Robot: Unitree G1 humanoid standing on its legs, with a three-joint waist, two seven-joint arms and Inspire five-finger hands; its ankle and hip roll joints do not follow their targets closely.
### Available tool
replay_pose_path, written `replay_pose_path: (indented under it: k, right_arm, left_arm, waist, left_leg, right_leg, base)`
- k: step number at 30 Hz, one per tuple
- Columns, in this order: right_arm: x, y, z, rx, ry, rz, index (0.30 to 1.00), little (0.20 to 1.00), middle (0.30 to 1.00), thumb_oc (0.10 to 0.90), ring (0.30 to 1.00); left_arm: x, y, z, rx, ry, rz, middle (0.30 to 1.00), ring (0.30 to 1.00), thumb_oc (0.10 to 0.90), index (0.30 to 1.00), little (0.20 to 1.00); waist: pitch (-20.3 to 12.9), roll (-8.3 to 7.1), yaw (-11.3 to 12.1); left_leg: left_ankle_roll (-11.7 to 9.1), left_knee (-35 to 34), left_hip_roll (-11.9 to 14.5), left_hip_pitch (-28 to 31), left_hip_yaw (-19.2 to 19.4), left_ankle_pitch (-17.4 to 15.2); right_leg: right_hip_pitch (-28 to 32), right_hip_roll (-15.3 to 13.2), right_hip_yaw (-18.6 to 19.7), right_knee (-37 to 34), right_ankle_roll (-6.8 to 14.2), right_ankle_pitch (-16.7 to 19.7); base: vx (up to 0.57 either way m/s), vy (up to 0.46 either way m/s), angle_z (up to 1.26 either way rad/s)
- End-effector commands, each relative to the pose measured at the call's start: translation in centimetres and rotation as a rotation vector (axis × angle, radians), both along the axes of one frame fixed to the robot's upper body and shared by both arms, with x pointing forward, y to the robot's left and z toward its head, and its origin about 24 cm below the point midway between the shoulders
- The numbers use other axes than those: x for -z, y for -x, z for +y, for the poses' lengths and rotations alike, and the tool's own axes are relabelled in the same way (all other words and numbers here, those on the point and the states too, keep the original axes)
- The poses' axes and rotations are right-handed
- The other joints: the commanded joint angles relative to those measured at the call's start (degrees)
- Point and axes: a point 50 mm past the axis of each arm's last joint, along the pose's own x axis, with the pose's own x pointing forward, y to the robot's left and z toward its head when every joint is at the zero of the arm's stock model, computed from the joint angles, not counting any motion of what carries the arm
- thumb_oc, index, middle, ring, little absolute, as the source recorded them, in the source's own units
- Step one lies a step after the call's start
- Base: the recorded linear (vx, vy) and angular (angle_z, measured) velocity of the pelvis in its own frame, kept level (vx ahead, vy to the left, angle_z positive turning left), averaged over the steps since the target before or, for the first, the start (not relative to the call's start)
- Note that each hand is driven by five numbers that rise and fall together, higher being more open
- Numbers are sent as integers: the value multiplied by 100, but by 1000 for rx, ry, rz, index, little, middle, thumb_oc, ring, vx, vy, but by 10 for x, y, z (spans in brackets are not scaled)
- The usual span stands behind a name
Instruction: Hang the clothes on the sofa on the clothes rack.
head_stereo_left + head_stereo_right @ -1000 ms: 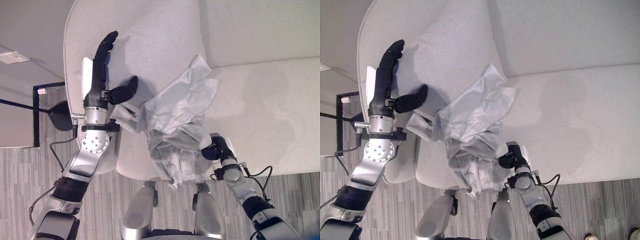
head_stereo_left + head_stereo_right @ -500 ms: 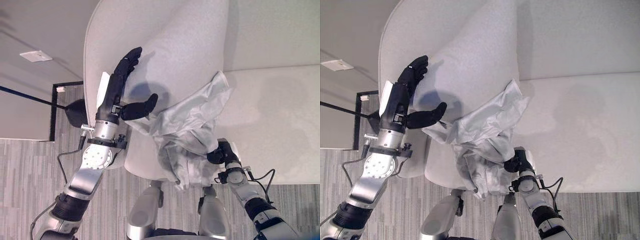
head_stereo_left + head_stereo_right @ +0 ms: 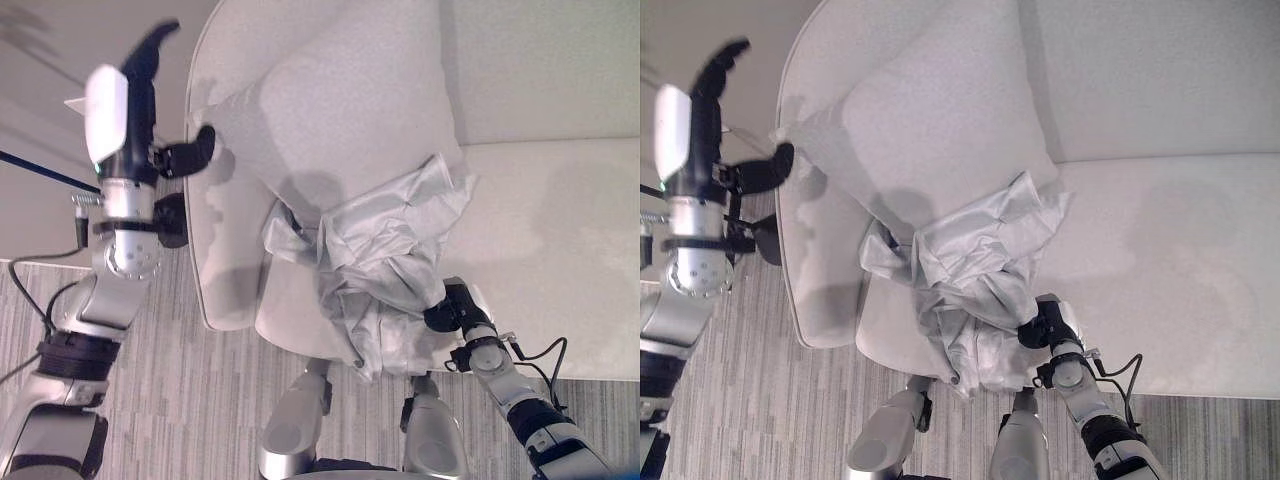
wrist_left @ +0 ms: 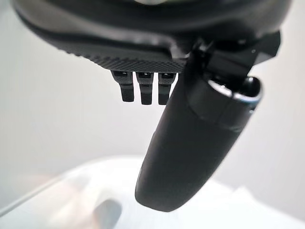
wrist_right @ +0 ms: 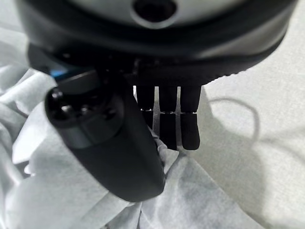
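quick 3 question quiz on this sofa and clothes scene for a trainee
1. True or false: the left hand is holding the grey garment.
2. Which hand pinches the garment: A left, B right?
3. Fill in: the garment lies on the white ____, partly hanging over its front edge.

Key: 1 false, it is raised and open beside the armrest; 2 B, the right hand; 3 sofa.

Pale grey garment [image 3: 375, 265], crumpled, heaped at white sofa's [image 3: 560, 220] front edge
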Motion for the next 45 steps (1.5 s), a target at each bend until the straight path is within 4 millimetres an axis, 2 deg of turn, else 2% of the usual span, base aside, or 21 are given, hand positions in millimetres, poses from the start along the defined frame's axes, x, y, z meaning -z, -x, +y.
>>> replay_pose_path:
  k: [1, 2, 3, 4, 5, 6, 9, 13, 16, 17, 22, 25, 31, 34, 41, 45]
  right_arm:
    - [2, -4, 29, -83, -40, -36, 300, 300, 300, 400, 300]
    - [3, -4, 28, -84, -38, -34, 300, 300, 300, 400, 300]
    - [12, 3, 27, -49, -46, 3, 300, 300, 300, 400, 300]
    - [12, 3, 26, -51, -44, 6, 300, 300, 300, 400, 300]
    - [21, 10, 21, 1, -55, 47, 300, 300, 300, 400, 300]
    - [22, 11, 21, -2, -53, 51, 300, 300, 300, 400, 300]
    - [34, 25, 9, 43, -30, 119, 300, 300, 300, 400, 300]
    - [38, 35, -11, 105, -2, 161, 300, 300, 300, 400, 300]
    - [39, 37, -14, 117, 1, 165, 300, 300, 300, 400, 300]
    - [36, 35, -15, 121, -4, 152, 300, 300, 300, 400, 300]
    - [32, 28, -10, 109, -5, 120, 300, 300, 300, 400, 300]
    - [24, 15, 4, 69, -16, 72, 300, 300, 300, 400, 300]
    - [12, -4, 25, 8, -24, 7, 300, 300, 300, 400, 300]
    - [5, -10, 36, -26, -32, -36, 300, 300, 300, 400, 300]
    - [7, -6, 34, -10, -24, -41, 300, 300, 300, 400, 300]
    - [7, -5, 33, 1, -29, -48, 300, 300, 300, 400, 300]
  left_arm:
    - [-46, 27, -8, 75, -5, -272, 900, 900, 800, 900, 900]
    - [-45, 28, -8, 74, -4, -270, 900, 900, 800, 900, 900]
    - [-14, 36, -12, 147, 152, -200, 900, 900, 800, 900, 900]
    - [-13, 37, -11, 145, 154, -197, 900, 900, 800, 900, 900]
    - [12, 48, -11, 174, 228, -131, 900, 900, 800, 900, 900]
    - [13, 50, -10, 172, 230, -126, 900, 900, 800, 900, 900]
    - [53, 67, -8, 217, 363, 21, 900, 900, 800, 900, 900]
    - [82, 80, -3, 230, 392, 199, 900, 900, 800, 900, 900]
    - [93, 85, -1, 235, 411, 263, 900, 900, 800, 900, 900]
    - [107, 82, -2, 239, 443, 332, 900, 900, 800, 900, 900]
    - [120, 71, -14, 270, 412, 421, 900, 900, 800, 900, 900]
    - [132, 51, -33, 313, 386, 498, 900, 900, 800, 900, 900]
    - [138, 18, -74, 383, 315, 545, 900, 900, 800, 900, 900]
    - [137, 1, -91, 368, 259, 542, 900, 900, 800, 900, 900]
    - [127, -17, -99, 324, 243, 503, 900, 900, 800, 900, 900]
    - [131, -25, -100, 285, 255, 511, 900, 900, 800, 900, 900]
  waist:
    - [-146, -647, -16]
    - [-152, -642, -20]
    - [-162, -616, 46]
    - [-188, -607, 32]
    - [-223, -540, 134]
    - [-247, -531, 122]
    - [-340, -341, 299]
    - [-426, -111, 446]
    - [-425, -69, 443]
    - [-403, -72, 469]
    - [-347, -127, 428]
    - [-187, -213, 295]
    - [1, -297, 72]
    - [115, -411, -101]
    - [210, -546, -256]
    - [288, -620, -370]
  left_leg:
    - [202, 16, -465, 493, 170, -917]
    - [204, 16, -465, 498, 175, -920]
    - [227, 16, -508, 565, 195, -914]
    - [228, 16, -503, 575, 195, -953]
    - [235, 16, -550, 609, 180, -902]
    - [236, 16, -540, 644, 183, -962]
    - [218, 16, -592, 729, 111, -907]
    - [178, 16, -607, 827, -114, -856]
    - [159, 16, -596, 831, -259, -821]
    - [132, 16, -572, 797, -346, -755]
    - [96, 16, -519, 664, -462, -677]
    - [109, 16, -433, 557, -415, -637]
    - [123, 16, -376, 344, -195, -584]
    - [132, 16, -328, 217, -32, -568]
    - [149, 16, -312, 65, 128, -586]
    - [139, 16, -299, -19, 239, -590]
  right_leg:
    - [-34, 126, 375, 30, -213, 4]
    - [-31, 126, 380, 30, -212, 3]
    - [23, 94, 393, 29, -208, 30]
    - [33, 99, 394, 28, -204, -5]
    - [70, 60, 412, 33, -205, 26]
    - [103, 69, 414, 32, -202, -26]
    - [254, 1, 340, 70, -249, -77]
    - [423, -15, 106, 204, -349, -231]
    - [500, -7, -55, 248, -380, -293]
    - [503, 23, -147, 266, -414, -323]
    - [447, 105, -286, 283, -448, -344]
    - [206, 177, -176, 466, -477, -364]
    - [-249, 237, 76, 691, -487, -345]
    - [-472, 282, 229, 720, -476, -289]
    - [-667, 310, 416, 628, -444, -166]
    - [-751, 319, 478, 519, -435, -99]
  base:
    - [0, 0, 0]
    - [-12, 4, -6]
    - [10, -2, -7]
    - [-7, -11, -10]
    - [46, -13, -8]
    - [-7, -14, -6]
    - [30, -24, 3]
    - [-23, -60, 16]
    - [-59, -92, 41]
    - [-53, -61, 33]
    - [-84, -83, 28]
    - [-89, -41, -3]
    - [-63, 10, -23]
    - [-33, 16, -31]
    - [-5, -4, -17]
    - [-2, -5, -9]
